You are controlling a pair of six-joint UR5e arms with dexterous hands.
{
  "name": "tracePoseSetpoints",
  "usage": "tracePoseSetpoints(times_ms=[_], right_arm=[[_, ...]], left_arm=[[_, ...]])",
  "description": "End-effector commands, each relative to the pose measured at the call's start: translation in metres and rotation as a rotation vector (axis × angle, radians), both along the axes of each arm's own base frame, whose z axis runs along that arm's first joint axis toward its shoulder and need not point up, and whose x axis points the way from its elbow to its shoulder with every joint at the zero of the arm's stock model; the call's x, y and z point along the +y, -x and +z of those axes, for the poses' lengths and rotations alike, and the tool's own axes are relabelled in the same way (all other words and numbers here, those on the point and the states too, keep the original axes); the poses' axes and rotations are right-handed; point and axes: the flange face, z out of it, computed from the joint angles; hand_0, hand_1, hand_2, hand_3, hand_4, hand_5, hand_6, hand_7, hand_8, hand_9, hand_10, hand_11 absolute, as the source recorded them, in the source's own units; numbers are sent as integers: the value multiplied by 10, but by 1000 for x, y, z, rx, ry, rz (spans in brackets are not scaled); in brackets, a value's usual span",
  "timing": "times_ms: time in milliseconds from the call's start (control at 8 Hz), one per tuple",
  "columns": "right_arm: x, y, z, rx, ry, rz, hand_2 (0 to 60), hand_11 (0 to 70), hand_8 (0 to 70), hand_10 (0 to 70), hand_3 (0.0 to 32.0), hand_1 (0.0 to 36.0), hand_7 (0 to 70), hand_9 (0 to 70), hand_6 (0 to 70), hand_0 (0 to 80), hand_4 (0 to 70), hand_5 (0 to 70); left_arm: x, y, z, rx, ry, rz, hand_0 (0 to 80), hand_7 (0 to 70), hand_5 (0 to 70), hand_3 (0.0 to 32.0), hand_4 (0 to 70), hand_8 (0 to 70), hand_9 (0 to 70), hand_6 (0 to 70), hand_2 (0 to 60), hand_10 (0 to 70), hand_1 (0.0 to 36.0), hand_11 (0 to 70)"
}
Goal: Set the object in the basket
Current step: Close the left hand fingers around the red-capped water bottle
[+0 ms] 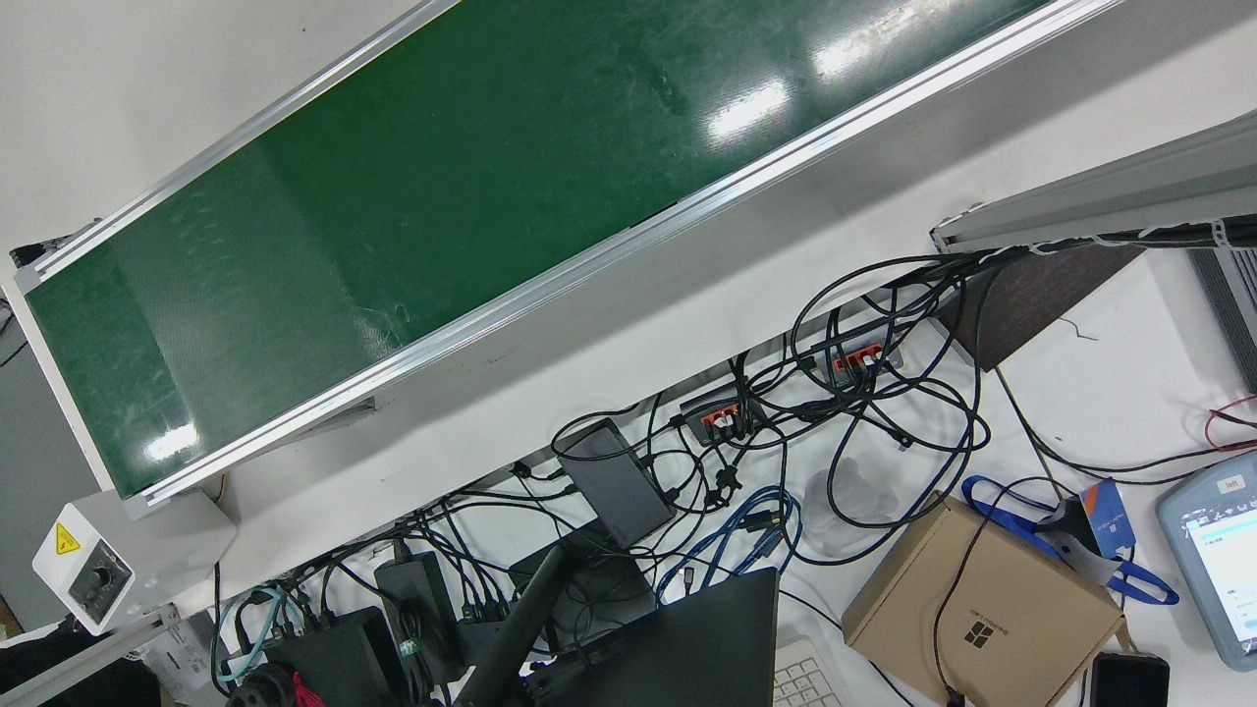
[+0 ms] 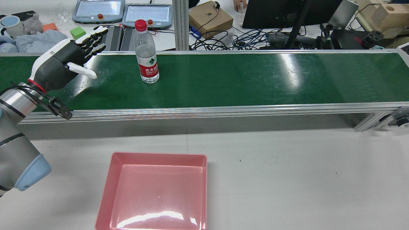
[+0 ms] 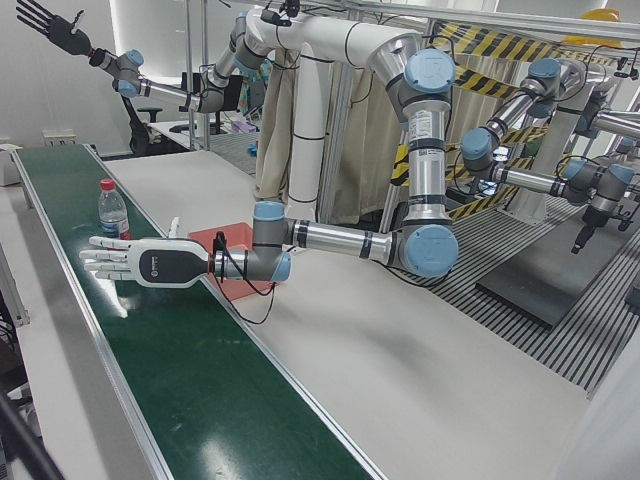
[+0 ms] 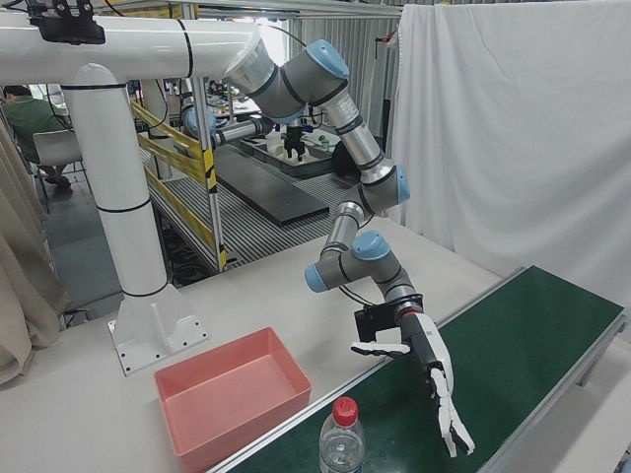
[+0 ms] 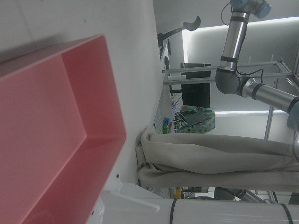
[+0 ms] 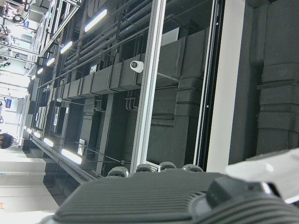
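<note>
Green belt (image 2: 223, 80); clear ribbed bottle (image 2: 146, 52); glossy pink basket (image 2: 156, 191).

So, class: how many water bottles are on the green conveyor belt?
1. The water bottle stands upright on the green belt, just ahead of the open left hand. No other bottles are visible.

In the rear view, the bottle (image 2: 146, 54) stands upright on the belt (image 2: 243, 80), toward its left part. My left hand (image 2: 68, 57) is over the belt to the left of the bottle, near it but apart. The basket (image 2: 156, 191) sits on the table (image 2: 287, 179) in front of the belt, below the bottle's position. My right hand (image 6: 187, 196) shows only in its own view and the left-front view.
</note>
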Motion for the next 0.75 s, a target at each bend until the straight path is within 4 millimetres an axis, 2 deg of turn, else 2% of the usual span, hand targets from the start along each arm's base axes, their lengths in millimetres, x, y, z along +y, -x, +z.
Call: tracePoseSetpoints(times_ms=[0,250,500,625], right_arm=[[0,0,0,0,0,0,0,0,0,0,0,0,0,0,0,0,0,0],[0,0,0,0,0,0,0,0,0,0,0,0,0,0,0,0,0,0],[0,0,0,0,0,0,0,0,0,0,0,0,0,0,0,0,0,0],[0,0,0,0,0,0,0,0,0,0,0,0,0,0,0,0,0,0]], left_arm=[[-10,-11,-30,20,-20,7,508,0,120,0,108,21,1,24,0,52,76,88],[-16,-14,-36,25,-21,6,506,0,119,0,95,11,0,17,0,47,73,81],[-37,-31,-24,11,-5,4,505,0,117,0,86,10,0,16,0,49,76,84],[-41,-36,-29,13,-9,6,508,0,116,0,89,10,0,16,0,48,78,83]])
